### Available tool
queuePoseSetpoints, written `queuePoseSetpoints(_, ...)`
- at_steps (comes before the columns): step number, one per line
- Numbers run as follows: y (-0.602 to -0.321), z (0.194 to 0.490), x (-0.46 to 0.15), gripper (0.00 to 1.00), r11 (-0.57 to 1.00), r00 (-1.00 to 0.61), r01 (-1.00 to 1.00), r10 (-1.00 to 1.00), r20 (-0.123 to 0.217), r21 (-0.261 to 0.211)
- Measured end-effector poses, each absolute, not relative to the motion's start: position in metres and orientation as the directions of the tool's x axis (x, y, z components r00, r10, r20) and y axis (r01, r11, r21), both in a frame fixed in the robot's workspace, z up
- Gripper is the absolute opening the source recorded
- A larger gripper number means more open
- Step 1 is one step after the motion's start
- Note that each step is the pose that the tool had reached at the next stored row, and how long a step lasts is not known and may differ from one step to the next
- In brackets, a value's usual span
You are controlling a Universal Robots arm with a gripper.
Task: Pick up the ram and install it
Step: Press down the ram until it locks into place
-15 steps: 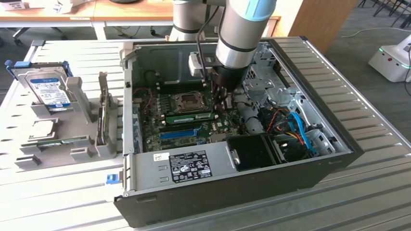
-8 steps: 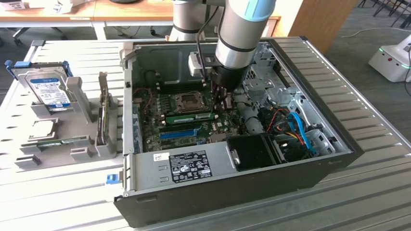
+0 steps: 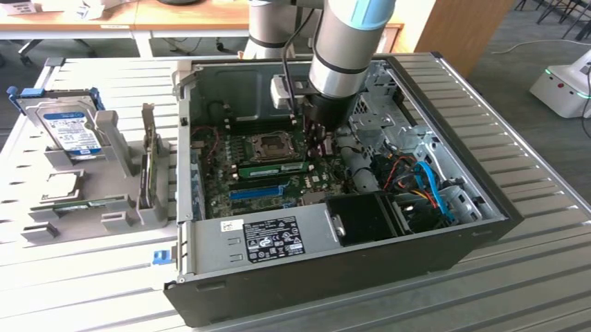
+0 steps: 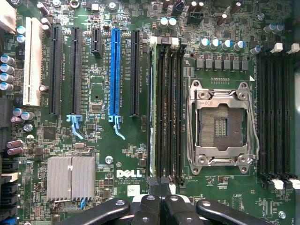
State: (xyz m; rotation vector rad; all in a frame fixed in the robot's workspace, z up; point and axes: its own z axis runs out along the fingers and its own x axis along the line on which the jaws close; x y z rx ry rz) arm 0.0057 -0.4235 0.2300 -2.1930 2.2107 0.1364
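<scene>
RAM (image 3: 273, 168) is seated on edge in a DIMM slot on the motherboard (image 4: 122, 154), just beside the empty CPU socket (image 4: 221, 125). In the wrist view the stick (image 4: 152, 108) stands in the outermost slot of that bank, on the side nearest the blue PCIe slot (image 4: 114, 70); the other 3 slots look empty.

Gripper (image 4: 161, 199) hangs over one end of that slot bank, fingers (image 4: 149, 206) pressed together, nothing between them. Arm comes down into the open Dell tower case (image 3: 480, 228).

My read: this is the seating stage, not pickup. To do it well: push with the closed fingertips straight down on the stick's top edge, no side load. Press near each end, not mid-span only. Both end latches need to click. Can't tell from here if they are locked.

Hard drive (image 3: 70, 131) sits in the gray rack, at the exterior view's left, well apart from the case.
</scene>
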Motion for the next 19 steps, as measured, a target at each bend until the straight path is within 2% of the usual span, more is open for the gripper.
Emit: queuePoseSetpoints(19, -0.4235, 0.2245, 0.0057, 0.11, 0.006, -0.010, -0.999, -0.997, -0.079, 0.045)
